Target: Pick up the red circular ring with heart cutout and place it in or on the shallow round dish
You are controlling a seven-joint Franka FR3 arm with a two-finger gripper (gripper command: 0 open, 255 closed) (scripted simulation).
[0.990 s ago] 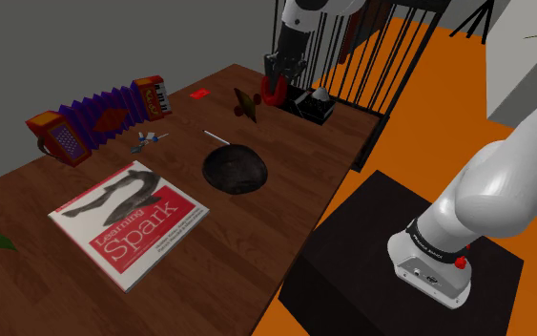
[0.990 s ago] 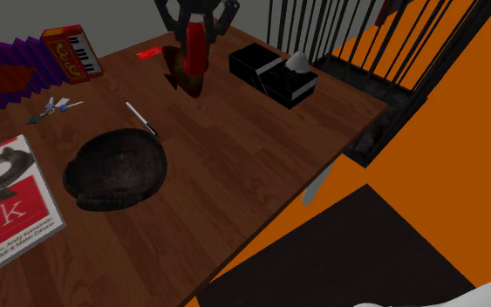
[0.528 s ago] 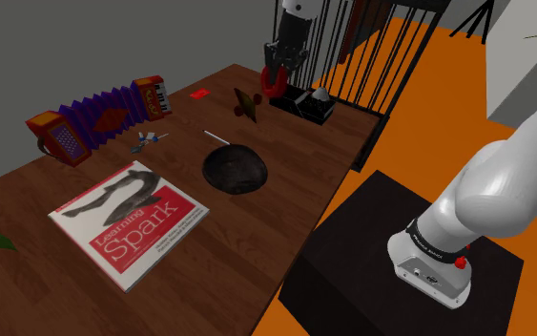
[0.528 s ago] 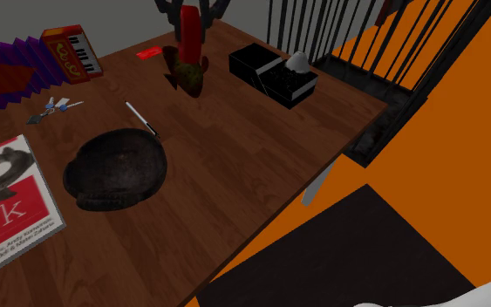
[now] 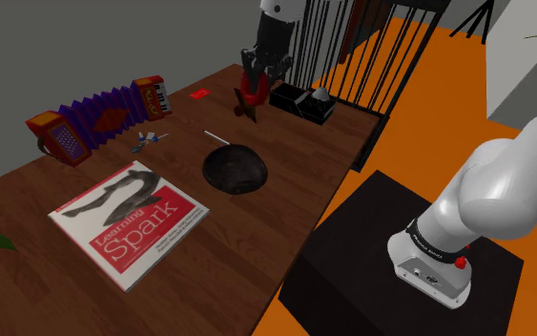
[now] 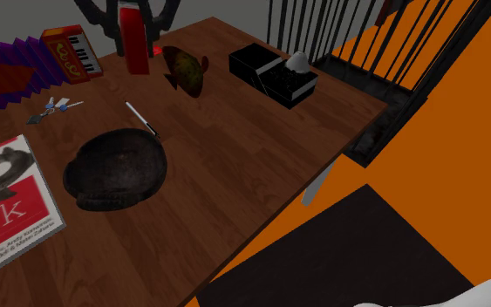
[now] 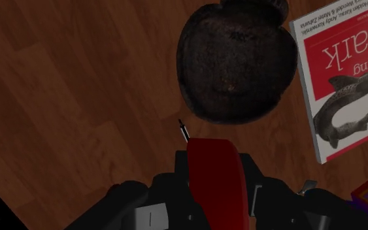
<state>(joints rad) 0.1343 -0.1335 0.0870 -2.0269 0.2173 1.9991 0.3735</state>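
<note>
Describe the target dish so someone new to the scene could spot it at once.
On the long wooden table, look near the middle, just past the red-and-white Learning Spark book. The dish sits there beside a thin white stick; it is the only round, near-black, shallow thing on the table.

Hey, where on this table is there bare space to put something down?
The widest bare wood lies between the dark dish, the black box and the edge of the table. A smaller patch sits between the book and the accordion. The far end is crowded: dart, pen, fish figure and the gripper holding the red ring.
</note>
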